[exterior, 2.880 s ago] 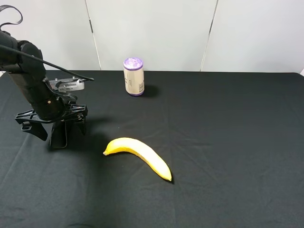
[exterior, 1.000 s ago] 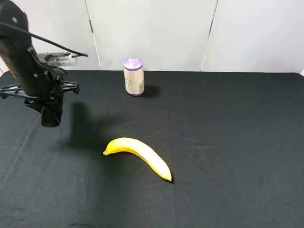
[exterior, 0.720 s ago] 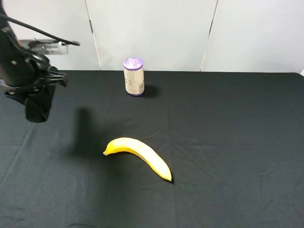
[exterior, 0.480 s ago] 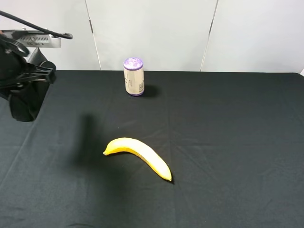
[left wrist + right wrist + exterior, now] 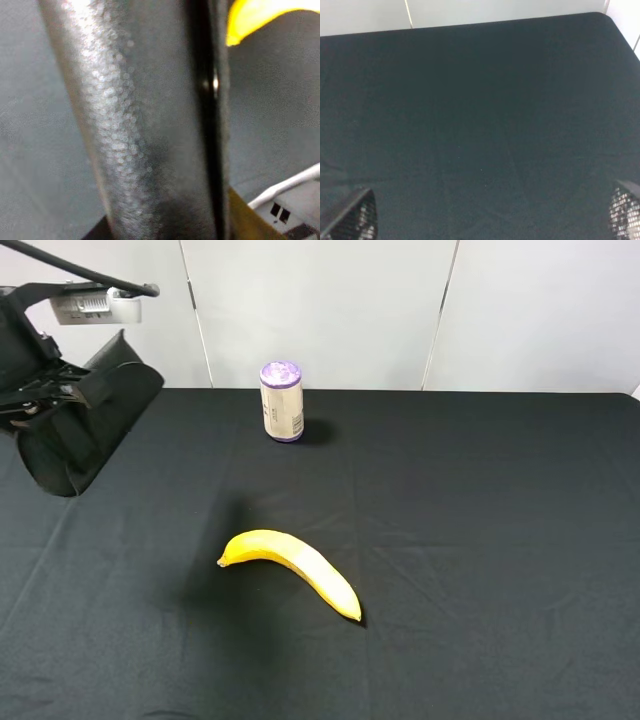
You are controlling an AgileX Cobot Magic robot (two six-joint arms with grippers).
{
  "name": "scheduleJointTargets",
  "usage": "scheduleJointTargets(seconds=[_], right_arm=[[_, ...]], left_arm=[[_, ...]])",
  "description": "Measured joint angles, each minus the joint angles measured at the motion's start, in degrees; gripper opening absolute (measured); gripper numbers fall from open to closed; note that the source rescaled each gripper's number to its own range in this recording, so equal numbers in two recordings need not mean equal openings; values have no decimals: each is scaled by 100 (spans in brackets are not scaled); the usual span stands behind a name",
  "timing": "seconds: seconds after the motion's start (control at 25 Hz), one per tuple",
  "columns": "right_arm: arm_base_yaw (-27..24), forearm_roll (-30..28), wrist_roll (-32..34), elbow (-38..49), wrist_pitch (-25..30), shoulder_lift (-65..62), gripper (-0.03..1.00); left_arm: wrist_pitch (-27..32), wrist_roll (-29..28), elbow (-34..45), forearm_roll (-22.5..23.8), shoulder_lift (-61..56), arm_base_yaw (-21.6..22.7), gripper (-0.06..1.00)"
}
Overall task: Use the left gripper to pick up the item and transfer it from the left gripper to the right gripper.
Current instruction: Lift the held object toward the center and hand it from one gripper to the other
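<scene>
The item (image 5: pixel 88 426), a rounded black leather-like pouch, hangs tilted in the air over the table's far left, one end up by the wall. My left gripper (image 5: pixel 52 392) is shut on it near its upper part. In the left wrist view the item (image 5: pixel 150 125) fills most of the picture and hides the jaws. My right gripper (image 5: pixel 487 214) is out of the exterior view. Its own view shows its two fingertips (image 5: pixel 351 216) wide apart over bare black cloth, open and holding nothing.
A yellow banana (image 5: pixel 292 566) lies on the black tablecloth (image 5: pixel 480 540) left of the middle; its tip (image 5: pixel 252 15) shows in the left wrist view. A purple-lidded beige can (image 5: pixel 281 401) stands near the back edge. White wall panels rise behind the table.
The left arm has risen and drawn back to the far left with the item. The item has swung from hanging straight down to a tilt that shows its broad side.
</scene>
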Motion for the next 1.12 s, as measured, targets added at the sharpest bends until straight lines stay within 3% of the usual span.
scheduleJointTargets(seconds=[0.28,0.48,0.64,0.92,1.12], right_arm=[[0,0,0,0,0,0,100],[0,0,0,0,-6,0,100],[0,0,0,0,-6,0,100],[0,0,0,0,-6,0,100],[0,24,0,0,-6,0,100]], left_arm=[[0,1339,0,-389,0,0,1],[-4,2254,0,-426,7,-197,1],[-120,2484,-11,-384,159,-601,1],[-493,2575,-22,240,452,-1502,1],[-729,2955,-28,289,496,-1964,1]])
